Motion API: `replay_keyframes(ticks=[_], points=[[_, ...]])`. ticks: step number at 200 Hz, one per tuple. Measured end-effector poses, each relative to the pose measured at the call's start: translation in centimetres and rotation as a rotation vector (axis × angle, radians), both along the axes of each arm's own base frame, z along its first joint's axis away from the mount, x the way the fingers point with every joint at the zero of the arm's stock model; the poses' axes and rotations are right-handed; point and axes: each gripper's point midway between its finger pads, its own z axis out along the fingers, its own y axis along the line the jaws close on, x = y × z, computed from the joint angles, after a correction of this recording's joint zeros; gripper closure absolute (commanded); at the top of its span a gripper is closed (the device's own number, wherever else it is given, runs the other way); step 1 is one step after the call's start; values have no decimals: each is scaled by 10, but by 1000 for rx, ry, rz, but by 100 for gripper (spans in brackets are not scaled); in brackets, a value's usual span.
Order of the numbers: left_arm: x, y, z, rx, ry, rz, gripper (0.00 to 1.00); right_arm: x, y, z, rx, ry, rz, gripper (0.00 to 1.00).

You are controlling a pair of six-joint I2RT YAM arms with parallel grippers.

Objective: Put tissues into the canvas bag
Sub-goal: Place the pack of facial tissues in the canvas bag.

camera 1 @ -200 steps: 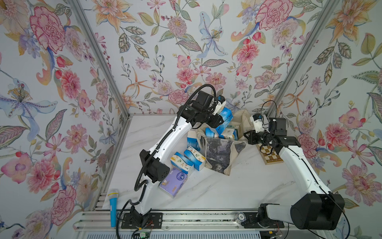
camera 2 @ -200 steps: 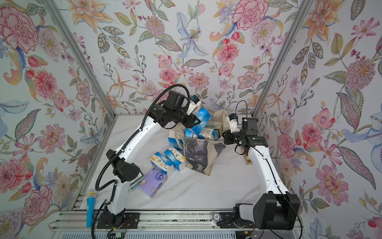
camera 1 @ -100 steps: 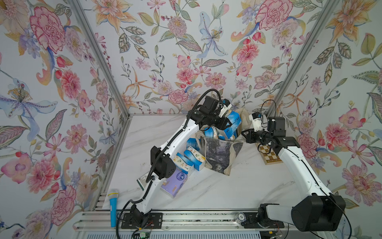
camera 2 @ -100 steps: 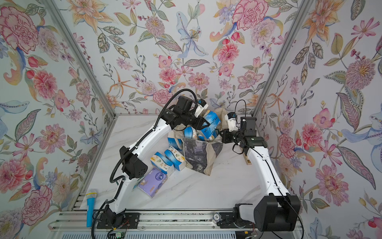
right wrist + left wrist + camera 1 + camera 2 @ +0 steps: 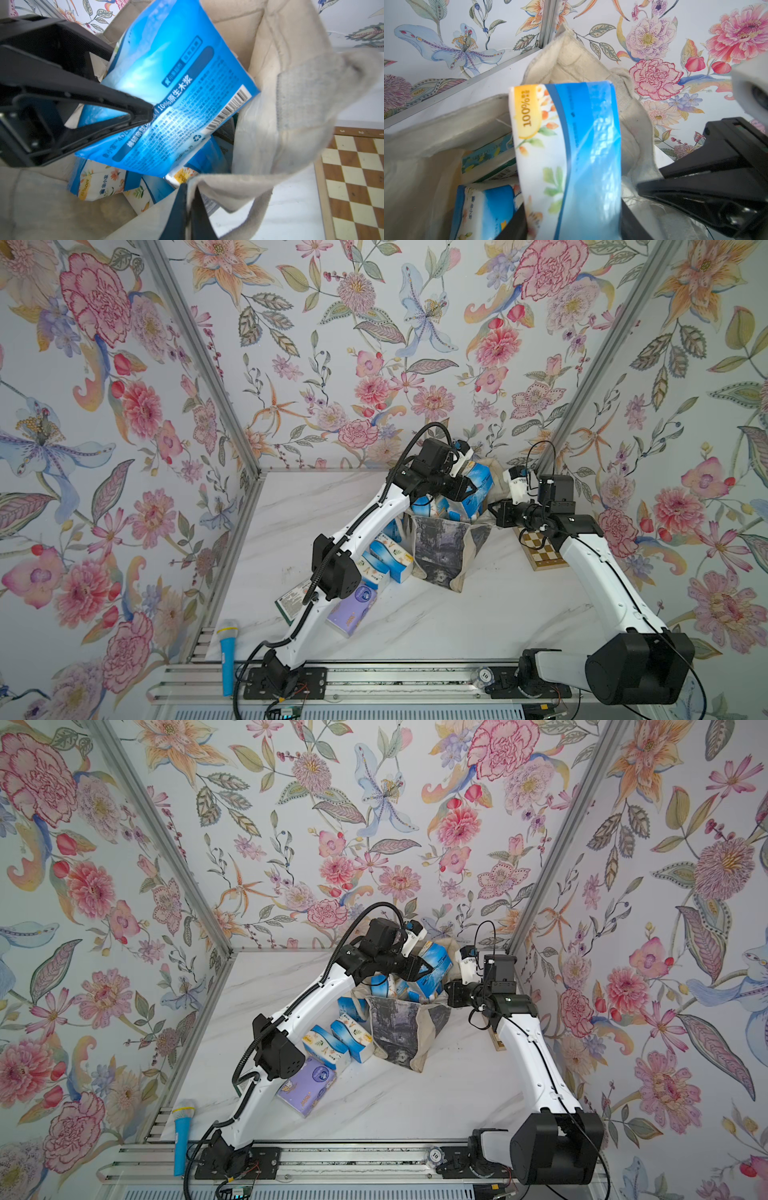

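Right wrist view shows the left tool [image 5: 150,112] clamped on a blue tissue pack [image 5: 176,83], which is tilted partway into the mouth of the canvas bag [image 5: 291,99]. The right tool [image 5: 188,187] has its jaws together on the bag's rim. At least three packs lie inside beneath the held one. Beside the bag on the worktop [image 5: 478,626] are three blue-white packs [image 5: 328,1048], one lilac pack [image 5: 307,1085] and one green-white pack [image 5: 293,599], partly hidden under the arm. I judge the task roughly half done.
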Motion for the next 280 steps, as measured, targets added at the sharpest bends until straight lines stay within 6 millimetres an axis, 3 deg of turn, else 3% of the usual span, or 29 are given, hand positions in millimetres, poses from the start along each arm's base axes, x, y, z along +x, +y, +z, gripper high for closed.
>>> replay_keyframes(ticks=[48, 81, 133, 168, 244, 264, 280], points=[[-9, -12, -14, 40, 6, 13, 24, 1, -1, 0, 2, 0, -9, 92], [-17, -12, -28, 80, 33, 8, 1, 2, -14, 1, 15, 3, -65, 92], [-15, -9, -31, 106, 22, 30, 0, 1, -45, 8, 63, -2, -190, 93], [-8, 4, -24, 144, -13, 89, 1, 3, -47, 9, 76, -7, -206, 93], [4, 35, 36, 121, -151, 219, 1, 4, -46, 9, 89, -14, -206, 93], [10, 44, 50, 109, -180, 263, 10, 5, -46, 8, 89, -14, -206, 93], [16, 49, 51, 117, -198, 284, 23, 5, -46, 9, 89, -15, -206, 92]])
